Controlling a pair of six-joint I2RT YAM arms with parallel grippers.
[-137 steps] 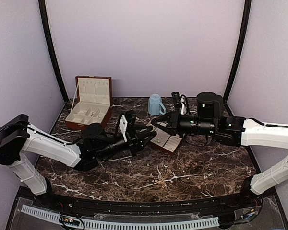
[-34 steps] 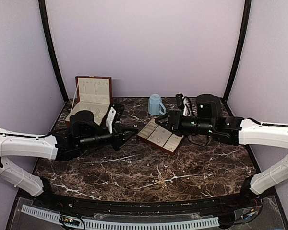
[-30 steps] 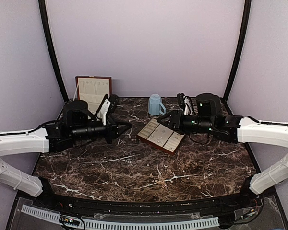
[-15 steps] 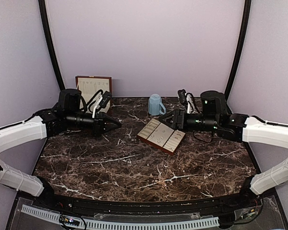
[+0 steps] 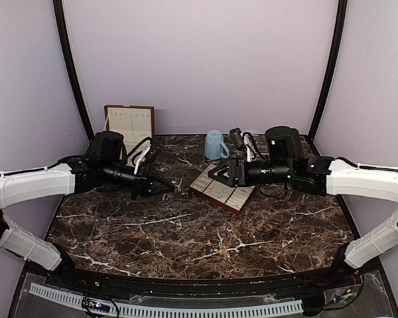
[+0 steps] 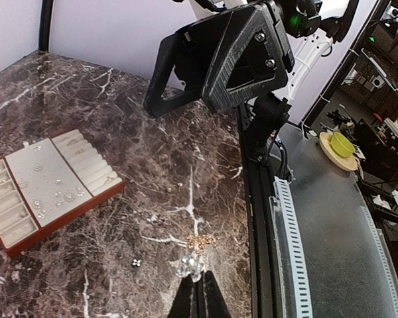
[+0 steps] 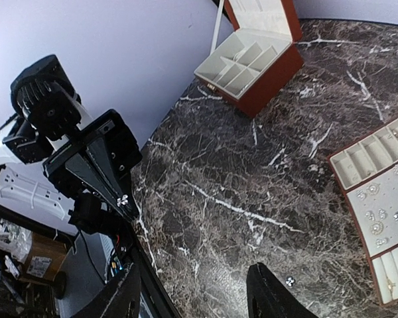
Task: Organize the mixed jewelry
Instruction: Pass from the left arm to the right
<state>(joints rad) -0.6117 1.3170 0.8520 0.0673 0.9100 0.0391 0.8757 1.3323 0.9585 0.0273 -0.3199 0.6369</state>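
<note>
Mixed jewelry (image 6: 68, 197): most pieces lie as pale specks on the cream middle panel of the tray (image 5: 235, 197), which sits on the counter (image 5: 205, 245) just past its middle. You hold one glinting piece (image 7: 123, 200) in the left claw (image 5: 166, 189), whose tips are pressed together on it, near the tray's 9 o'clock side. In the left wrist view it shows as a small chain-like cluster (image 6: 200, 240) at those tips, above the marble. A single speck (image 6: 135, 263) lies on the marble, toward the tray. Your right claw (image 5: 219, 173) stands with its fingers apart and nothing between them, above the tray's far corner at 12 o'clock, facing the left claw. The light-blue mug (image 5: 215, 144) stands farther out at the tray's 12 o'clock, apart from it. The wooden box (image 7: 252, 59), lid up and cream compartments showing, sits at the counter's 10 o'clock.
</note>
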